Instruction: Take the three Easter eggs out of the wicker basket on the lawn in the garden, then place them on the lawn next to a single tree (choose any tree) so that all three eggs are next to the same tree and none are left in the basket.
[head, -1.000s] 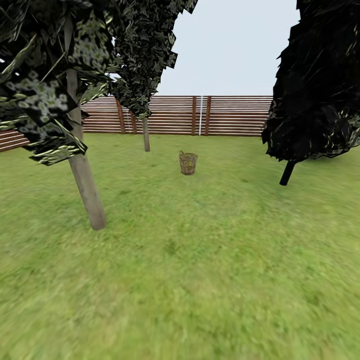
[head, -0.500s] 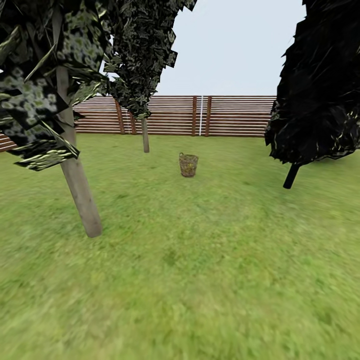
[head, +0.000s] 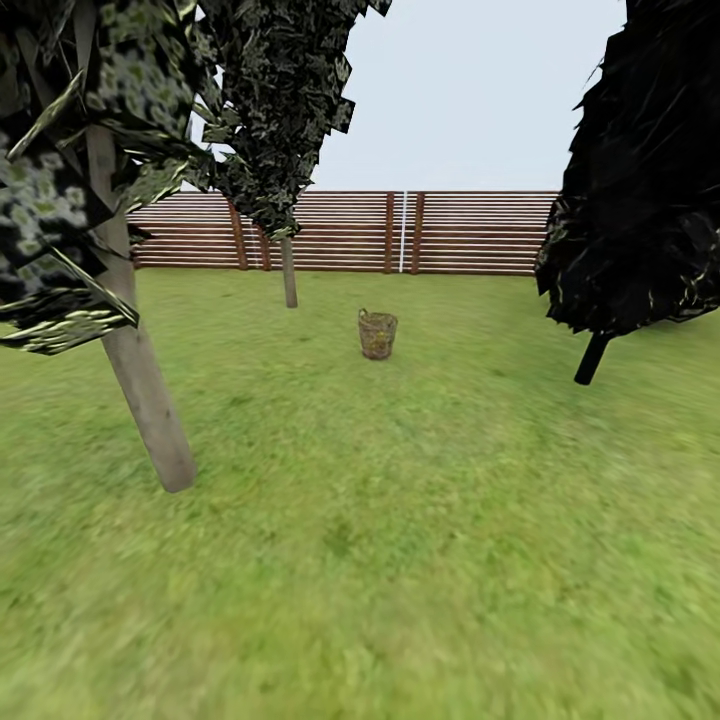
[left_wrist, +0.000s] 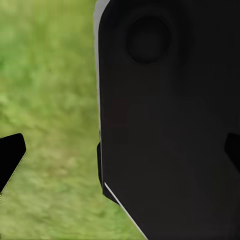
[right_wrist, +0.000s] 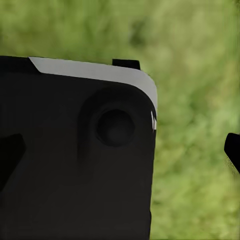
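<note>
The wicker basket (head: 377, 334) stands upright on the lawn (head: 400, 520), far ahead and near the middle of the head view. The Easter eggs cannot be made out at this distance; just a yellowish tint shows through the weave. A tree (head: 140, 390) with a thick leaning grey-brown trunk rises close by on the left. A second such tree (head: 288, 272) stands farther back, left of the basket. In the wrist views my left gripper (left_wrist: 122, 155) and right gripper (right_wrist: 121, 154) are open over grass, each with its fingertips at opposite edges and a black robot part between.
A near-black tree with a thin dark trunk (head: 591, 359) stands at the right. A brown slatted fence (head: 400, 232) closes the garden behind the basket. Open grass lies between me and the basket.
The whole head view has shifted: the camera moved forward. The left trunk slid left and lower, the dark tree right, and the basket sits slightly lower.
</note>
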